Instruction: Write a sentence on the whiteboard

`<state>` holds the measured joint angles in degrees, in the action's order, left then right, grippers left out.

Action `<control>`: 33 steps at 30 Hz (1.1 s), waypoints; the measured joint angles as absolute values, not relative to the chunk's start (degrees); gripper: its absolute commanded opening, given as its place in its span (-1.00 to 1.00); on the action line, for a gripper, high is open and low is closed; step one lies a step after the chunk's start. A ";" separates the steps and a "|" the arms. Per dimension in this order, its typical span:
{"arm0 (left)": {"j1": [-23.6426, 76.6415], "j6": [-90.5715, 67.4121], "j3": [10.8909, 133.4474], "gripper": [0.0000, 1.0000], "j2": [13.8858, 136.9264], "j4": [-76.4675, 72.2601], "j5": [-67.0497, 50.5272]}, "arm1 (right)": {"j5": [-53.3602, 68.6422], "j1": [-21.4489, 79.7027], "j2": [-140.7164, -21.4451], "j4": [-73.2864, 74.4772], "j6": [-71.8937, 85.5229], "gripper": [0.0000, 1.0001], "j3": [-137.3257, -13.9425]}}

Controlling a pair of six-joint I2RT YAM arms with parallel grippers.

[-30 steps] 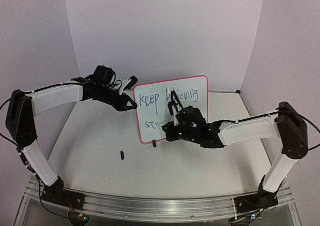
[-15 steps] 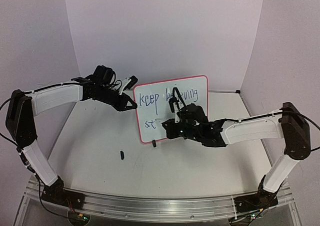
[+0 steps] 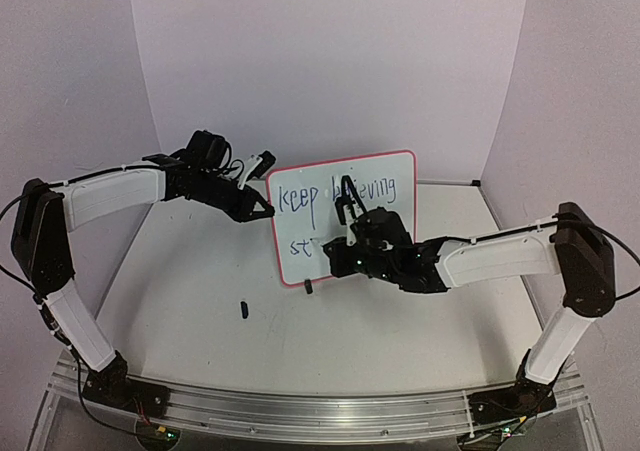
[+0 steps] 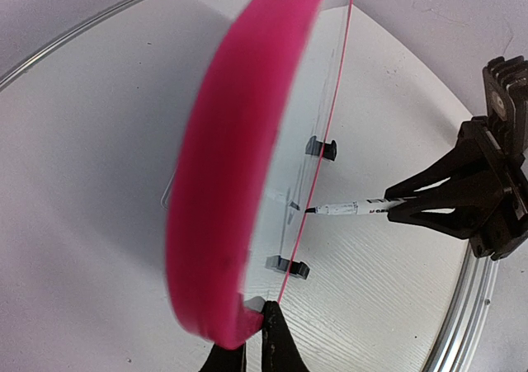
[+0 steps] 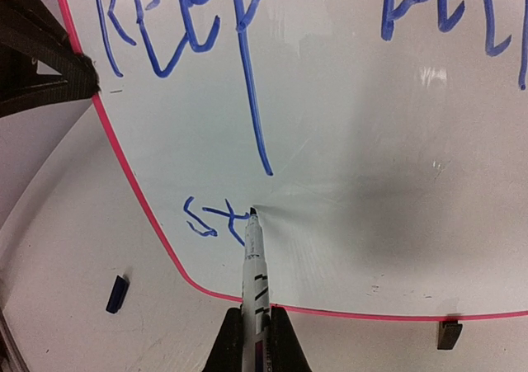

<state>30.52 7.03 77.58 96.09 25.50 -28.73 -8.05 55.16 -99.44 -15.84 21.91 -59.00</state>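
From above, your whiteboard [image 3: 300, 226] stands mid-table, with the left gripper [image 3: 268, 209] pinched shut on its 9 o'clock edge. The sentence's [image 3: 300, 199] top line looks complete.

Left wrist: the jaws clamp the red rim, and the marker [image 4: 351, 209] touches the face.

Right wrist: your right gripper [image 5: 254, 331] grips the marker, its tip at 3 o'clock of "st". I judge the rest of that word is unwritten.

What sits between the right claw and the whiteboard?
A marker: right claw shut on its barrel, tip touching the whiteboard just after the blue "st". Clearest in the right wrist view.
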 measured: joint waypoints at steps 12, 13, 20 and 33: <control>30.59 7.03 77.58 -1.00 96.09 25.47 -28.69 | -9.74 55.16 -99.66 -15.79 21.78 -1.00 -59.51; 30.59 7.03 77.58 -1.00 96.09 25.47 -28.69 | -9.85 55.16 -99.66 -15.77 21.80 -1.00 -59.51; 30.59 7.01 77.58 -1.00 96.09 25.47 -28.69 | -10.52 55.16 -99.66 -15.68 22.63 -1.00 -59.33; 30.61 7.03 77.58 -1.00 96.09 25.47 -28.64 | -10.37 55.16 -99.68 -14.92 24.08 -1.00 -58.11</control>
